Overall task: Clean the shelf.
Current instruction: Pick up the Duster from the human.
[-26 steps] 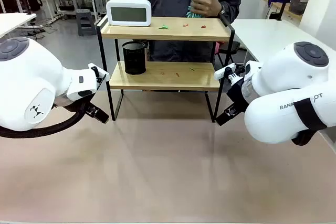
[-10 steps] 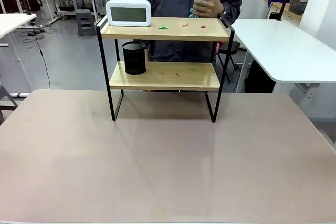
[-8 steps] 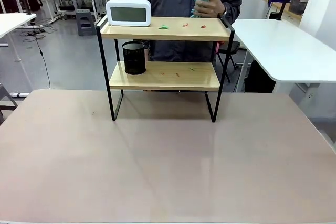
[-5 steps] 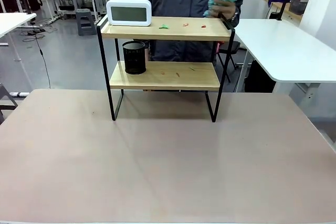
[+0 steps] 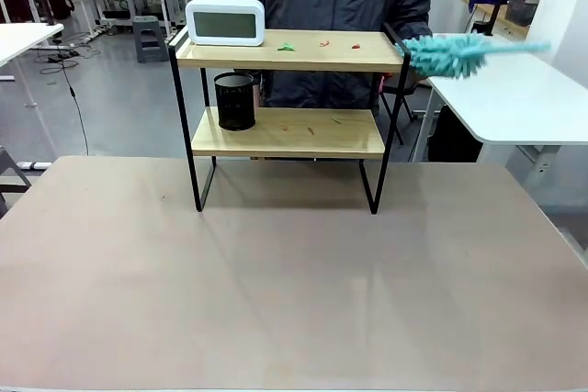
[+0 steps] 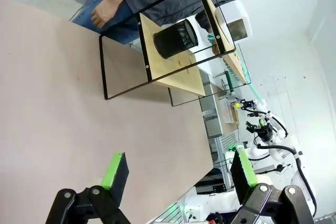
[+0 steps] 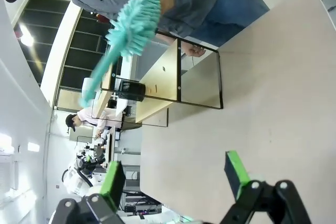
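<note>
The shelf (image 5: 276, 62) stands at the far middle of the brown table, two wooden boards in a black frame. Small green and red scraps (image 5: 287, 46) lie on its top board, and more scraps (image 5: 310, 130) on the lower board. Behind it a person holds a teal duster (image 5: 450, 54) level, out past the shelf's right end. My left gripper (image 6: 176, 174) hangs open above the table, well short of the shelf (image 6: 181, 74). My right gripper (image 7: 173, 177) is open too, with the shelf (image 7: 163, 77) and duster (image 7: 131, 27) far ahead of it.
A white clock (image 5: 225, 22) sits at the top board's left end. A black mesh cup (image 5: 235, 101) stands on the lower board's left. A white table (image 5: 505, 89) is at the right. The person's other hand (image 6: 105, 11) hangs behind the shelf.
Both arms have drawn back out of the front view. The person has swung the duster from upright at the chest down and to the right, level beside the shelf.
</note>
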